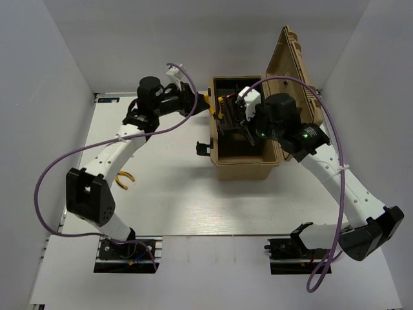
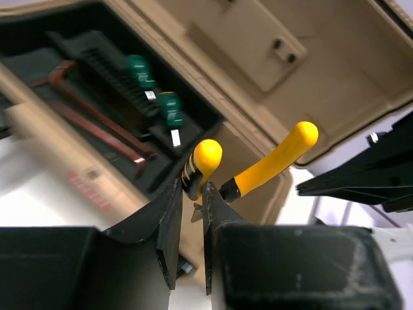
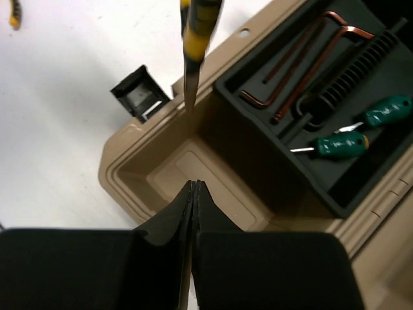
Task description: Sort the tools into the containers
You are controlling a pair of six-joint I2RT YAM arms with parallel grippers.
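My left gripper (image 1: 197, 101) (image 2: 191, 188) is shut on yellow-handled pliers (image 2: 268, 165) and holds them over the left rim of the open tan toolbox (image 1: 242, 169); they show in the top view (image 1: 210, 106) and the right wrist view (image 3: 196, 32). The box's black tray (image 3: 348, 187) holds dark-red hex keys (image 3: 303, 61) (image 2: 97, 123) and two green-handled screwdrivers (image 3: 342, 143) (image 2: 169, 106). My right gripper (image 1: 248, 126) (image 3: 195, 185) is shut and empty above the box's bare tan compartment (image 3: 193, 161). A second pair of orange-handled pliers (image 1: 124, 178) lies on the table by the left arm.
The toolbox lid (image 1: 293, 71) stands open at the right. A black latch (image 3: 139, 93) (image 1: 204, 147) sticks out of the box's left side. White walls close in the table on the left, back and right. Purple cables (image 1: 48, 168) loop beside both arms.
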